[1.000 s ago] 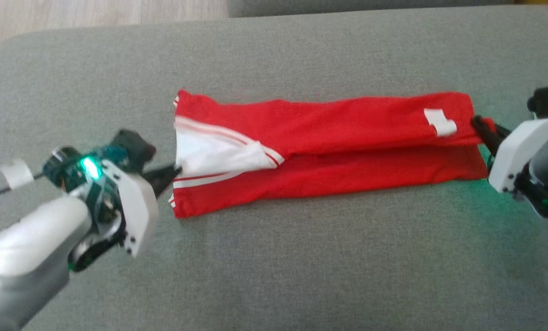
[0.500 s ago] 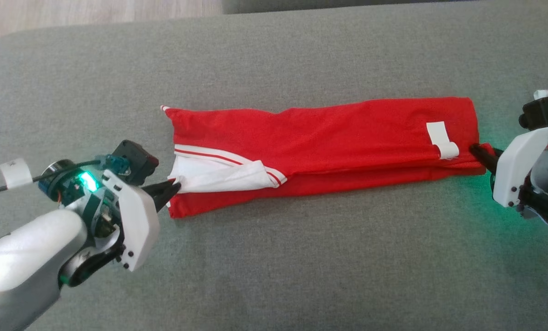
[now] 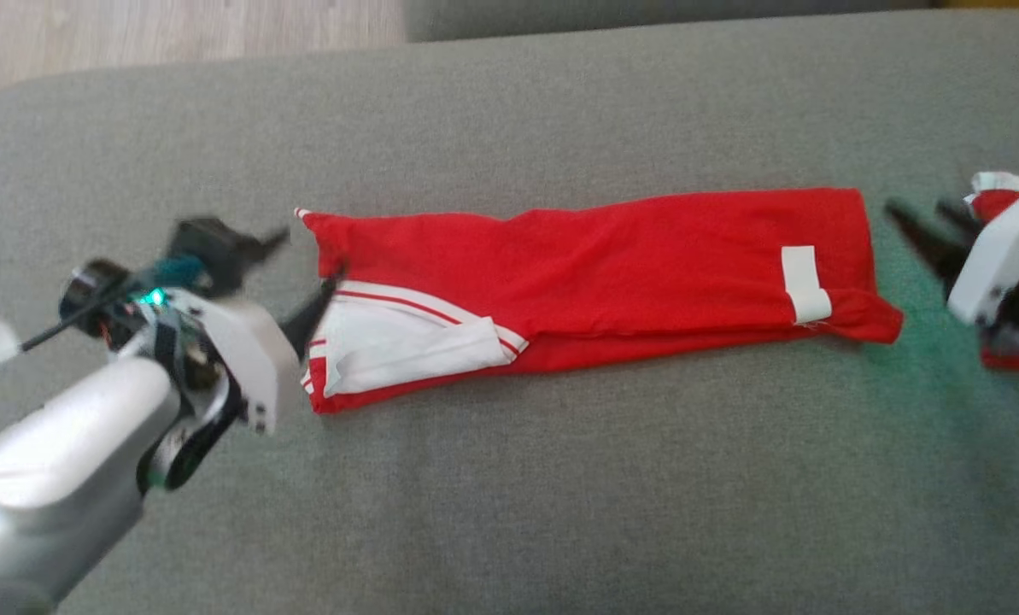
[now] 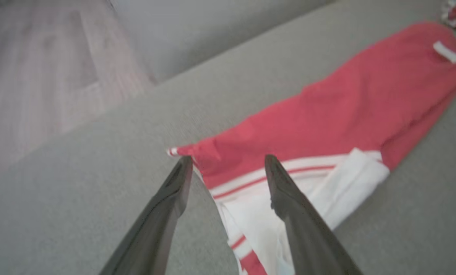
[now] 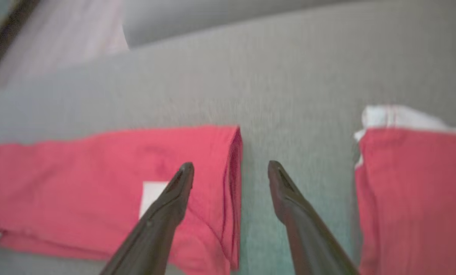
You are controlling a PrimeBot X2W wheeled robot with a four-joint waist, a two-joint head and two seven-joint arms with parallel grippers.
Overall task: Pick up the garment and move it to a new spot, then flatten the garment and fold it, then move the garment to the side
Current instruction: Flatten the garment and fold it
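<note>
Left gripper: the left gripper (image 3: 291, 273) is wide open and holds nothing. It sits right at the left end of the cloth, and its wrist view has its two fingers on either side of that end's corner.
Right gripper: the right gripper (image 3: 923, 213) is wide open too, with nothing in it. It is near the right end but not touching it.
Where the garment is: the red garment (image 3: 646, 265) lies in a long folded strip on the gray sofa cushion (image 3: 509, 512), between the two grippers. It has a white patch (image 3: 389, 342) on the left and a white tag (image 3: 804, 282) on the right.
How it will handle: it looks soft, thin and light. It will bend and sag, so hold both ends.
Where to hold: pinch the two short ends, all layers together.
Further back: another red cloth (image 3: 1000, 205) is by the right gripper, and a wood floor (image 3: 176, 34) is behind the sofa.
What changed: half a second ago both grippers pinched the ends. Now both have let go, and the garment rests flat.
</note>
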